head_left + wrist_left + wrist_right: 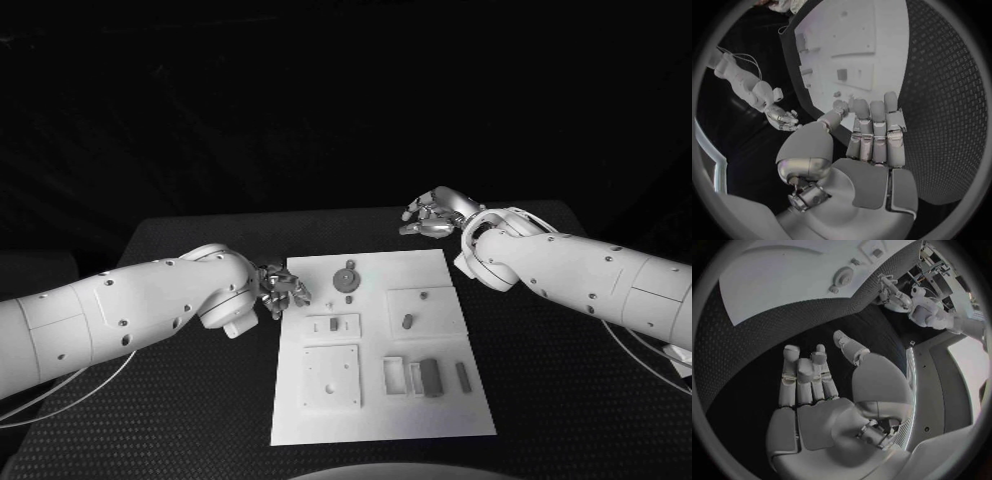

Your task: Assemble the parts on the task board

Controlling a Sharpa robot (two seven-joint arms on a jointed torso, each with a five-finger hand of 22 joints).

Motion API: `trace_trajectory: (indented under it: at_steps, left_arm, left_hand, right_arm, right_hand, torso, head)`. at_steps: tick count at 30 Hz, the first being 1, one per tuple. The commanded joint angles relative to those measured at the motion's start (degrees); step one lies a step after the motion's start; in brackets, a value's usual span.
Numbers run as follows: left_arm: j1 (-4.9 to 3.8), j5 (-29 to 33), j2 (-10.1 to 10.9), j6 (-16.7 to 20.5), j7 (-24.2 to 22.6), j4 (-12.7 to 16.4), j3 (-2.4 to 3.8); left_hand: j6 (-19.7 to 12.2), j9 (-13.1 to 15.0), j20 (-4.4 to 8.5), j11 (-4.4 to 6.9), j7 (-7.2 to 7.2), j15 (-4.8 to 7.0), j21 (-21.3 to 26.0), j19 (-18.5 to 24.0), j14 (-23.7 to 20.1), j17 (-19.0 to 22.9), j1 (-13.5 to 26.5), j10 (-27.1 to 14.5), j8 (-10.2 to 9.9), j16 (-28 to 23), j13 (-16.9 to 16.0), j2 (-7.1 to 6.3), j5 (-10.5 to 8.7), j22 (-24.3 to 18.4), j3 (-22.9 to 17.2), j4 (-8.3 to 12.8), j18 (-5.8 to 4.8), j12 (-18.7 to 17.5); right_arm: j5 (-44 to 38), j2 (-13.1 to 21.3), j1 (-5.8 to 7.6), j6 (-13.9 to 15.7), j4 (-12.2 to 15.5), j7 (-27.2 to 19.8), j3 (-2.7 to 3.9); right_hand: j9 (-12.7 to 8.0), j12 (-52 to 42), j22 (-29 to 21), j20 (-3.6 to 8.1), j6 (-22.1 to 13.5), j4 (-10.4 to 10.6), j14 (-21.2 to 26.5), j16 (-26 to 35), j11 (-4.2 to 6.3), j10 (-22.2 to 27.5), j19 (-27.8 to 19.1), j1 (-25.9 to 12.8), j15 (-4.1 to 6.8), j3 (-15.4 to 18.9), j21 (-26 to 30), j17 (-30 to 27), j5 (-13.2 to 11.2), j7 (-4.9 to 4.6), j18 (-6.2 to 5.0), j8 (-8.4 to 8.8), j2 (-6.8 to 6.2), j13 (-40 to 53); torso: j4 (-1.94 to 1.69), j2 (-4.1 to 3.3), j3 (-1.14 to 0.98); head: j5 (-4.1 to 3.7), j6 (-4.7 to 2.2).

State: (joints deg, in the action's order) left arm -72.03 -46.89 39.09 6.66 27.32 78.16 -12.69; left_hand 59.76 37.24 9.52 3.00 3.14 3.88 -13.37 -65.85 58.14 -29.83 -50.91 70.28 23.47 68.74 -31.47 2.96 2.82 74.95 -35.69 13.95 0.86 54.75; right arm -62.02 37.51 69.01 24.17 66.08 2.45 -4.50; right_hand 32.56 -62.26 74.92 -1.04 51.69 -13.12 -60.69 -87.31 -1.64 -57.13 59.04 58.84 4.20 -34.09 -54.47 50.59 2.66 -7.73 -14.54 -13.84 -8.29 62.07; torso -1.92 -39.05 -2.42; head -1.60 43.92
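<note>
Your left hand (280,288) sits at the left edge of the task board (433,420), near its far end, fingers apart and holding nothing; in the left wrist view the fingers (873,131) extend side by side with the board edge just beyond the tips. Your right hand (433,215) hovers beyond the board's far right corner, apart from it, fingers likewise loose and empty.

The round part (348,277) with its short stem lies on the board just beside the left hand, toward the board's middle. Its axis points up from the board. The left hand is clearly nearer; judge any first grasp from there. The bar parts (430,377) lie lengthwise nearer the robot.
</note>
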Motion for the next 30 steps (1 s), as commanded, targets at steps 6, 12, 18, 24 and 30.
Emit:
trace_trajectory:
  at_steps: [6, 12, 18, 24, 30]
  left_arm:
    - [0.81, -5.4, 1.1, 8.9, 2.4, 4.7, -1.11]
    - [1.96, -6.3, 0.5, 8.8, 3.3, 5.2, -1.12]
    - [2.49, -6.3, -0.4, 7.3, 3.6, 5.3, -1.1]
    - [2.5, -7.2, -0.8, 3.3, 4.0, 5.5, -1.1]
    - [2.49, -6.8, -1.1, 2.4, 4.0, 5.2, -1.1]
  left_hand:
    - [1.1, 1.9, 0.01, 0.96, -0.85, 0.06, -0.4, -0.7, 0.7, 0.2, -1.7, 1.7, 3.5, 0.3, 0.2, 0.73, -0.05, 1.3, 0.1, 0.3, -0.21, -0.3]
    - [1.3, 1.9, 0.02, 1.04, -0.92, 0.08, -0.4, -0.8, 0.9, 0.3, -1.7, 1.9, 3.6, 0.3, 0.3, 0.46, -0.05, 1.3, 0.1, 0.2, -0.19, -0.4]
    - [1.5, 1.9, 0.01, 1.1, -1.0, 0.08, -0.4, -0.8, 0.9, 0.3, -1.6, 2.0, 3.7, 0.3, 0.3, 0.34, -0.05, 1.3, 0.1, 0.2, -0.19, -0.5]
    - [1.8, 1.9, 0.01, 1.16, -1.09, 0.08, -0.5, -0.8, 1.0, 0.4, -1.3, 2.3, 4.0, 0.3, 0.3, 0.22, -0.05, 1.3, 0.2, 0.0, -0.2, -0.4]
    - [2.8, 0.7, -0.13, 1.1, -1.09, -0.14, -0.3, -0.9, 1.9, 1.2, -1.1, 3.8, 2.9, -0.7, 1.4, -0.63, -0.04, 1.2, 0.0, -0.2, 0.03, -2.2]
  right_arm:
    - [-0.1, 0.2, -0.02, -0.5, 0.3, -0.3, 0.02]
    - [-0.1, 0.2, -0.02, -0.6, 0.3, -0.3, 0.02]
    - [-0.1, 0.1, -0.02, -0.6, 0.3, -0.3, 0.02]
    - [-0.1, 0.1, -0.02, -0.7, 0.3, -0.3, 0.02]
    - [-0.1, 0.1, -0.02, -0.7, 0.4, -0.3, 0.02]
  right_hand:
    - [0.0, -0.2, 0.9, 0.16, -0.6, -0.2, -0.1, 0.0, -0.5, 0.0, 0.1, -0.1, -0.27, 0.1, 0.2, -0.1, 0.2, -0.8, -0.46, 0.21, 0.53, -0.1]
    - [0.0, -0.3, 0.9, 0.17, -0.6, -0.2, -0.1, 0.0, -0.5, 0.0, 0.1, -0.1, -0.27, 0.1, 0.2, -0.1, 0.2, -0.8, -0.46, 0.21, 0.53, -0.1]
    - [0.0, -0.3, 0.9, 0.17, -0.6, -0.2, -0.1, 0.0, -0.5, 0.0, 0.1, 0.0, -0.28, 0.1, 0.2, -0.1, 0.2, -0.8, -0.46, 0.21, 0.52, -0.1]
    - [0.0, -0.3, 0.9, 0.17, -0.6, -0.2, -0.1, 0.0, -0.5, 0.0, 0.1, 0.0, -0.28, 0.1, 0.2, -0.1, 0.2, -0.8, -0.46, 0.21, 0.52, -0.1]
    - [0.0, -0.3, 0.9, 0.17, -0.6, -0.2, -0.1, 0.0, -0.5, 0.0, 0.1, 0.0, -0.28, 0.1, 0.2, -0.1, 0.2, -0.8, -0.46, 0.21, 0.51, -0.1]
  torso:
    - [0.03, -0.07, -0.01]
    - [0.07, -0.11, 0.05]
    - [0.14, -0.14, 0.07]
    - [0.17, -0.12, 0.01]
    - [0.1, -0.11, 0.01]
  head:
    - [0.26, 0.3]
    - [0.34, 0.48]
    - [0.31, 0.72]
    - [0.2, 0.98]
    - [0.14, 1.1]
